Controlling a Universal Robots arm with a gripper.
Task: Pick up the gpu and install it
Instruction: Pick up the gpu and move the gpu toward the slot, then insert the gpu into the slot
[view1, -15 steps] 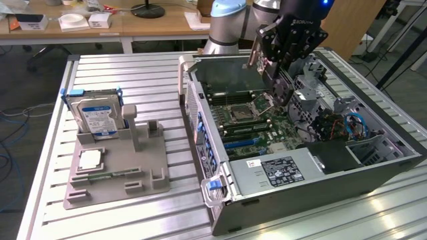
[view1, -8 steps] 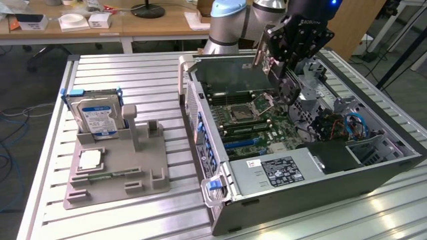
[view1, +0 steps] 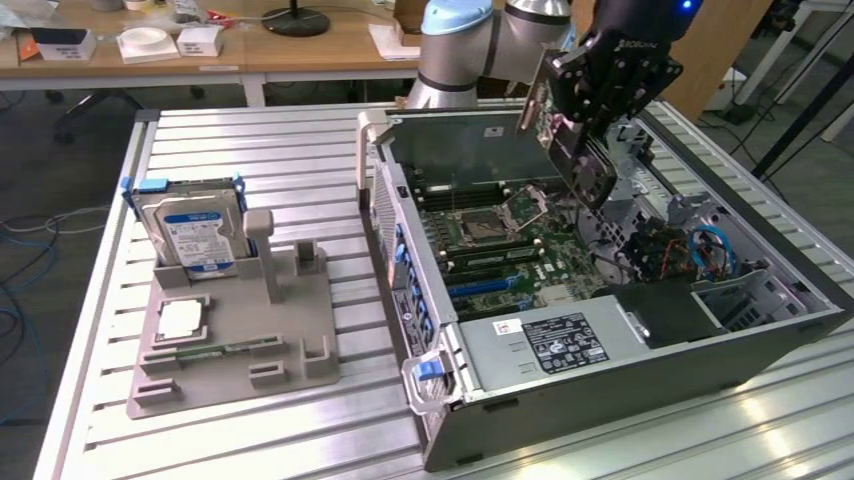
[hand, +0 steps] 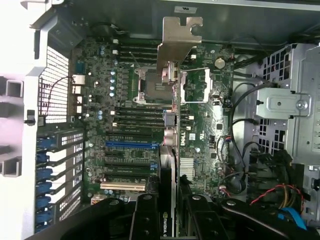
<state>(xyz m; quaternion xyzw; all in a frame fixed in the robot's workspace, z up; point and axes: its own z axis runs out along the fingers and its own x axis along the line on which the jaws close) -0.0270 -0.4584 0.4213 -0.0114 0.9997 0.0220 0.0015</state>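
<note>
My gripper (view1: 579, 125) is shut on the gpu (view1: 591, 178), holding it in the air over the open computer case (view1: 400, 250). The card hangs on edge and tilted, above the motherboard (view1: 514, 245) without touching it. In the wrist view the gpu (hand: 169, 150) shows edge-on between my black fingers (hand: 145, 220), with its silver bracket (hand: 179, 42) at the far end. Below it lie the motherboard's (hand: 125, 100) CPU socket (hand: 147, 85) and its expansion slots, one of them blue (hand: 129, 144).
A hard drive (view1: 198, 235) with a blue-white label stands in a grey fixture (view1: 240, 340) on the exterior view's left, with a CPU chip (view1: 180, 318) and a memory stick (view1: 220, 350) there too. Inside the case are a power supply (view1: 561, 342), cables (view1: 694, 250) and a drive cage (hand: 285, 105).
</note>
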